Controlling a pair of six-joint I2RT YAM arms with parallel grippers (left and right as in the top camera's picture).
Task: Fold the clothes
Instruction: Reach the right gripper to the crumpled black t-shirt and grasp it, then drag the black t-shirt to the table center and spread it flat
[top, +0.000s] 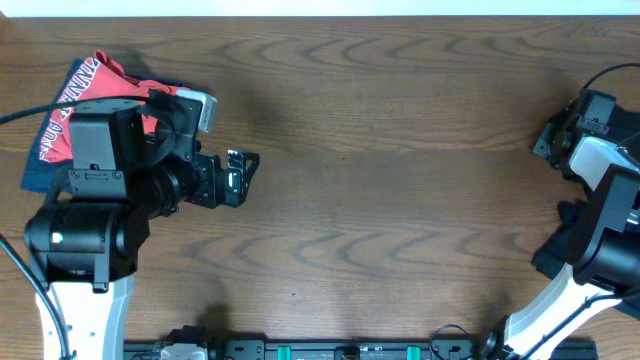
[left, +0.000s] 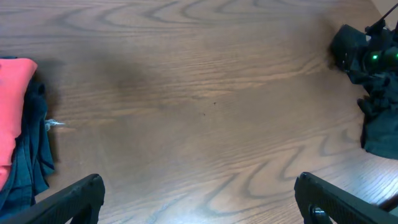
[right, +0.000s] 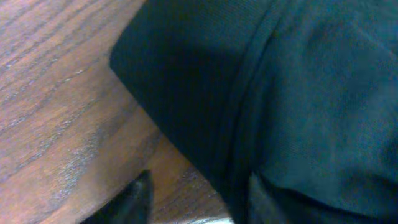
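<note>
The black T-shirt (right: 298, 93) lies crumpled, seam showing, at the table's (top: 400, 150) right edge.

Black T-shirt (right: 298, 93) lies on wooden table (right: 50, 93); its seamed edge sits between right gripper (right: 199, 190) fingertips, grip unclear.

Support: a brown wood-grain table (top: 380, 150). At its left end a folded navy blue garment (left: 34, 155) is laid directly on the wood and is topped by a red shirt with white lettering (top: 62, 120). At the right edge a crumpled black soft-fabric T-shirt (left: 379, 134) is laid on the wood.
</note>
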